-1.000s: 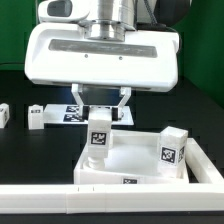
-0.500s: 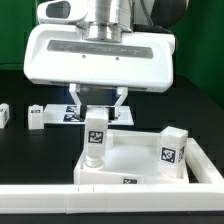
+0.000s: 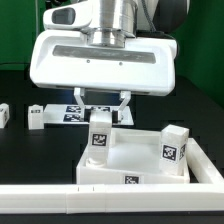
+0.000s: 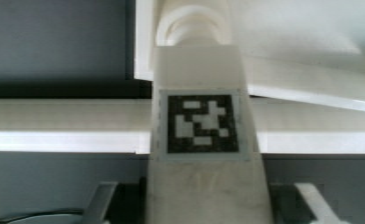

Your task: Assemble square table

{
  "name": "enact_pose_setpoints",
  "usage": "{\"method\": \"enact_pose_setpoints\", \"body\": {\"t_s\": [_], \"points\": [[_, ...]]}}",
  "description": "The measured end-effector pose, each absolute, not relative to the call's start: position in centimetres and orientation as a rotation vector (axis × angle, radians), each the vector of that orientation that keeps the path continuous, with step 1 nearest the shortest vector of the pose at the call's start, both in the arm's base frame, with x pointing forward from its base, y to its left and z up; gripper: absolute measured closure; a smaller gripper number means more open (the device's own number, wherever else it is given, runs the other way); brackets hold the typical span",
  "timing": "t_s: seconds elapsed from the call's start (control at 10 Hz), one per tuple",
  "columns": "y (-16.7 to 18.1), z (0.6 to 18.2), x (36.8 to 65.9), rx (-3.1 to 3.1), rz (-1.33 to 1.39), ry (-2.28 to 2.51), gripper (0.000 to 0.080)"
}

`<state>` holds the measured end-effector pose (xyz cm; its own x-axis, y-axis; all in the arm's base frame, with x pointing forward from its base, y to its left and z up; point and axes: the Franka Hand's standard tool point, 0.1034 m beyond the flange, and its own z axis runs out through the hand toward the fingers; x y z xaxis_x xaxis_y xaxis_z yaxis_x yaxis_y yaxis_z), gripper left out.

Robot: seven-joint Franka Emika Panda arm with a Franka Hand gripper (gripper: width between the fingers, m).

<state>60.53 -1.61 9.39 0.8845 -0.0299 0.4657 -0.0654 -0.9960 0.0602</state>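
Note:
The white square tabletop (image 3: 150, 172) lies upside down on the black table, at the exterior view's right. One white tagged leg (image 3: 100, 138) stands upright in its near-left corner socket. My gripper (image 3: 101, 100) hangs just above and around the top of this leg. The fingers are closed on it, one on each side. In the wrist view the leg (image 4: 204, 120) runs between the two fingers (image 4: 118, 196) and is gripped by them. A second leg (image 3: 172, 150) stands on the slab's right side.
Two loose legs lie on the table at the exterior view's left, one at the edge (image 3: 4, 113) and one nearer (image 3: 37, 117). The marker board (image 3: 72, 112) lies behind the gripper. A long white bar fence (image 3: 100, 203) runs along the front.
The hand has barely moved. The leg's tag still faces the camera. The leg still stands in the corner socket.

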Motion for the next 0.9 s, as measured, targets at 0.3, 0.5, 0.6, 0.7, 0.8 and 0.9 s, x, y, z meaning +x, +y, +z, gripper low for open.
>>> {"method": "enact_pose_setpoints", "body": {"t_s": [0.3, 0.5, 0.6, 0.7, 0.8, 0.9], "points": [[-1.52, 9.28, 60.85, 2.923, 0.852, -0.058, 0.0512], [-1.52, 9.27, 60.9, 2.923, 0.85, -0.055, 0.0455], [-1.52, 9.25, 60.89, 2.923, 0.849, -0.054, 0.0319], [-1.53, 9.24, 60.89, 2.923, 0.849, -0.054, 0.0319], [-1.54, 9.25, 60.89, 2.923, 0.849, -0.053, 0.0189], [-2.1, 9.52, 61.04, 2.932, 0.819, -0.043, 0.0162]]}}
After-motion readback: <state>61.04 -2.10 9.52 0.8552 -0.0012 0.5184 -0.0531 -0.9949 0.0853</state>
